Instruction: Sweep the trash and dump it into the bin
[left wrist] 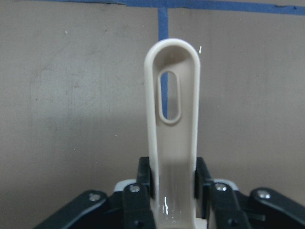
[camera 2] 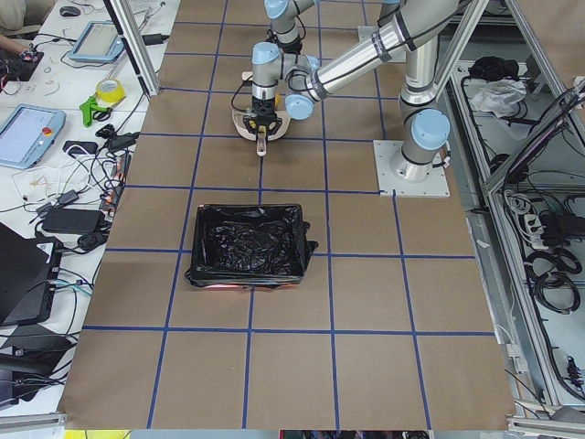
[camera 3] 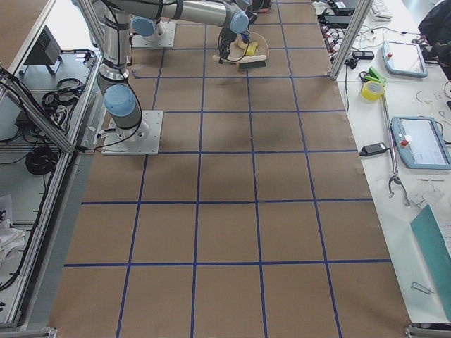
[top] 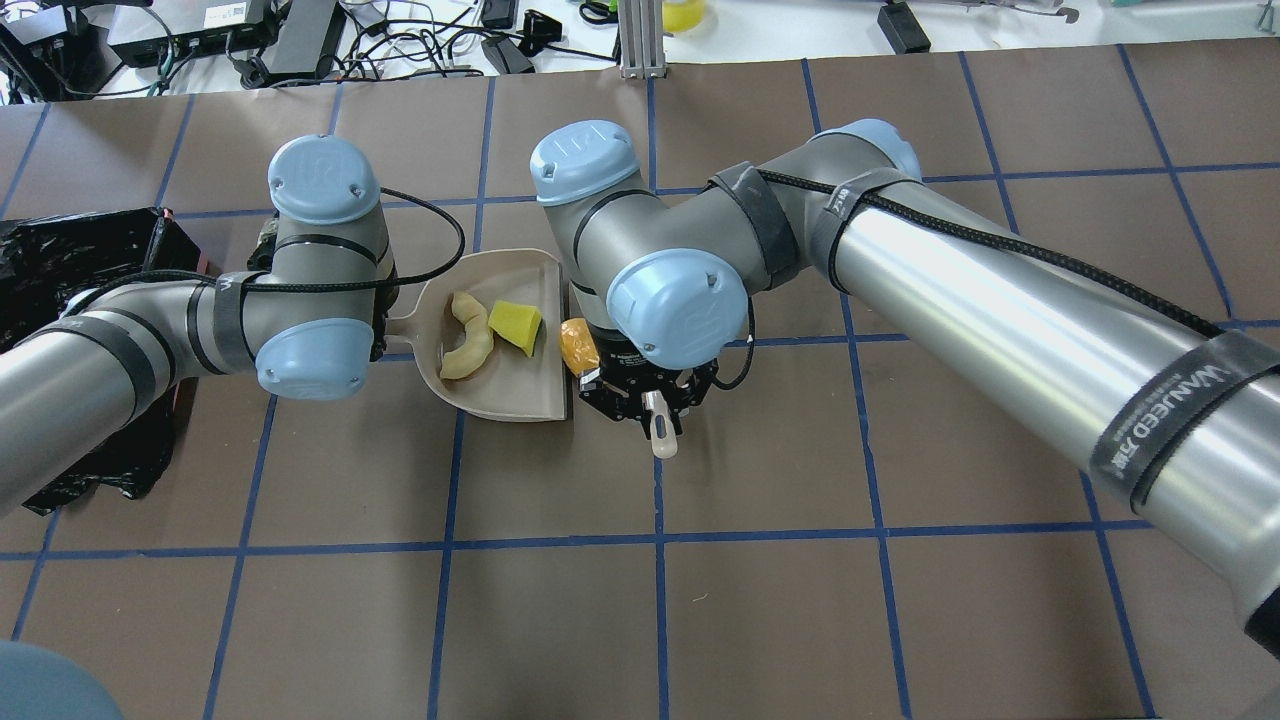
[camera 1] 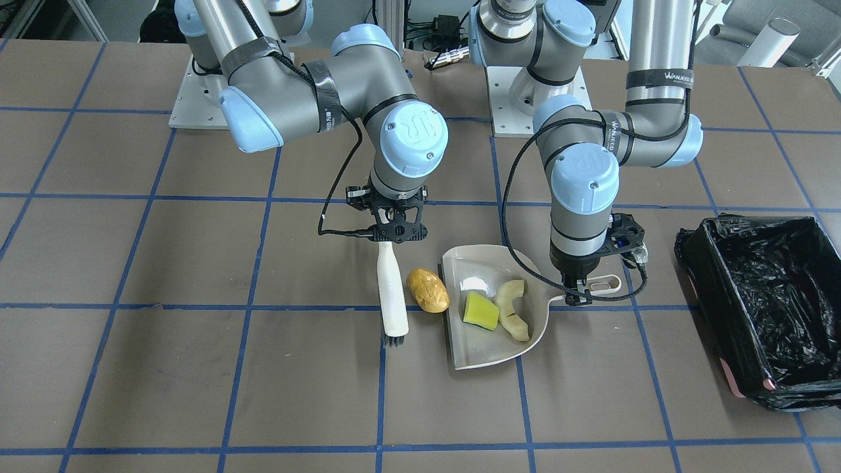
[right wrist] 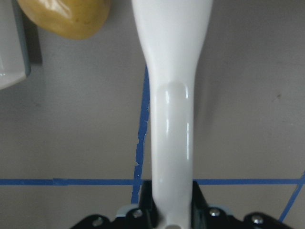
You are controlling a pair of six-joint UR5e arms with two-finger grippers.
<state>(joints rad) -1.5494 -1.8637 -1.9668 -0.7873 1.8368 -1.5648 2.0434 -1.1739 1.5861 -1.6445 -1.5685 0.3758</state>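
The orange-brown potato lump (camera 1: 427,290) lies on the table between the white brush (camera 1: 392,289) and the open edge of the beige dustpan (camera 1: 479,355). The yellow-green sponge block (camera 1: 481,311) and the pale crescent slice (camera 1: 512,309) lie inside the dustpan. My right gripper (camera 1: 394,240) is shut on the brush handle (right wrist: 171,95), with the potato (right wrist: 66,16) just beyond on the left. My left gripper (camera 1: 577,299) is shut on the dustpan handle (left wrist: 172,95). The black-lined bin (camera 1: 769,309) stands apart, past the left arm.
The bin (top: 60,260) sits at the table's left edge in the overhead view, partly behind my left arm. The brush bristles (camera 1: 394,340) rest on the brown table with its blue tape grid. Both arm bases stand at the robot's side of the table.
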